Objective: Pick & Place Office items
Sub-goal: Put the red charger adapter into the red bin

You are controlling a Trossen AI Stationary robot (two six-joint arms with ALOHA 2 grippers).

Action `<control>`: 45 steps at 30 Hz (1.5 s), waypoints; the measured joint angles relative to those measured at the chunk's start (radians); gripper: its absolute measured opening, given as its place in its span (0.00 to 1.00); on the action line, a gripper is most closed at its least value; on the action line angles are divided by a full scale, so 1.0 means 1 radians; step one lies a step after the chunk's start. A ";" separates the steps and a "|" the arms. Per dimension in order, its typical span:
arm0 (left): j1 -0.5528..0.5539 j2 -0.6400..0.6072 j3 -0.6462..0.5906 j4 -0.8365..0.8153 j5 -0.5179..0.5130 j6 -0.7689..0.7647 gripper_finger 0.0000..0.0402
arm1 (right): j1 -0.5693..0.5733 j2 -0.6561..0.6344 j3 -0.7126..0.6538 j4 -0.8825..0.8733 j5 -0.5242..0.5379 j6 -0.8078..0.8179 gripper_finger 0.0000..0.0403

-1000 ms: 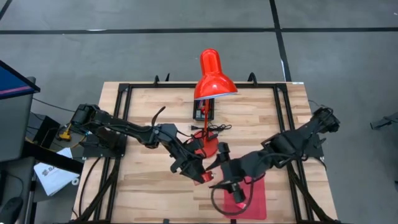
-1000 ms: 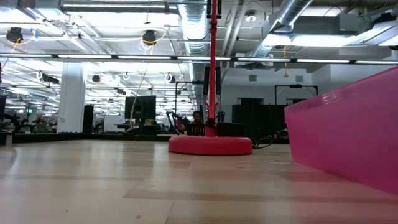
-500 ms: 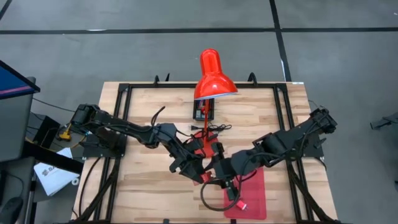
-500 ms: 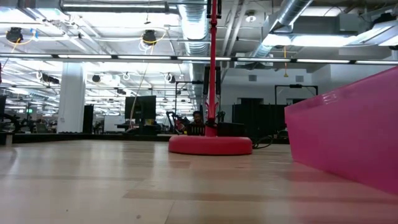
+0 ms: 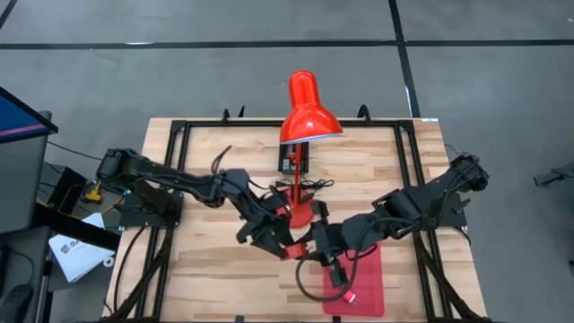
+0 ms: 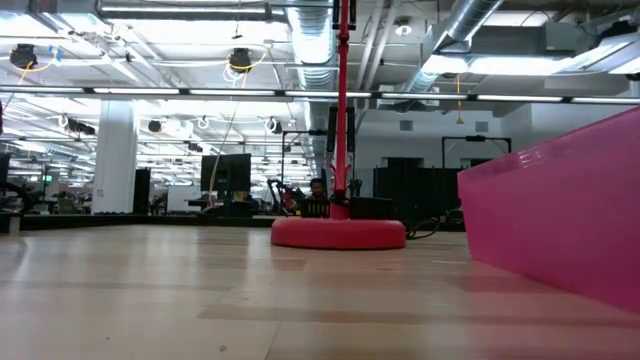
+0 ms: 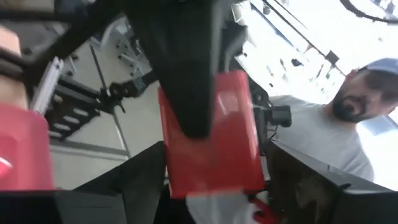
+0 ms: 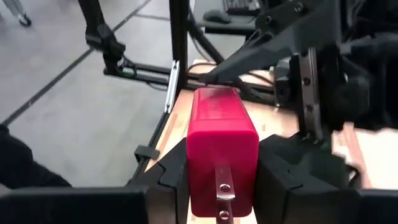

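Red block point(image 8: 222, 149) clamped between right gripper's point(image 8: 217, 171) jaws.

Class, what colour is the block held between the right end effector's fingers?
Red, clearest in the right wrist view: the block sits in the right end effector.

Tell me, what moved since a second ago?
The right end effector, clamped on a red block, barely moved, staying next to the left end effector near the lamp base. The left arm shifted slightly. The lamp and tray stayed put.
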 joint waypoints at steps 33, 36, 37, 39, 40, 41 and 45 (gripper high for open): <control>-0.187 -0.410 -0.238 -1.154 -1.377 0.374 0.52 | 0.277 -0.065 -0.485 -0.458 0.027 1.635 0.28; -0.160 -0.425 -0.239 -1.153 -1.381 0.414 0.52 | 0.278 -0.065 -0.547 -0.374 0.004 1.670 0.28; -0.152 -0.428 -0.239 -1.153 -1.381 0.423 0.52 | 0.281 -0.065 -0.570 -0.335 0.000 1.675 0.28; -0.140 -0.438 -0.239 -1.154 -1.380 0.443 0.52 | 0.285 -0.065 -0.622 -0.256 -0.002 1.687 0.28; -0.133 -0.443 -0.239 -1.153 -1.380 0.446 0.52 | 0.285 -0.065 -0.644 -0.229 -0.003 1.701 0.28; -0.127 -0.449 -0.239 -1.155 -1.380 0.447 0.52 | 0.285 -0.065 -0.661 -0.216 -0.001 1.721 0.28; -0.118 -0.471 -0.239 -1.162 -1.376 0.447 0.52 | 0.293 -0.065 -0.685 -0.206 0.004 1.777 0.28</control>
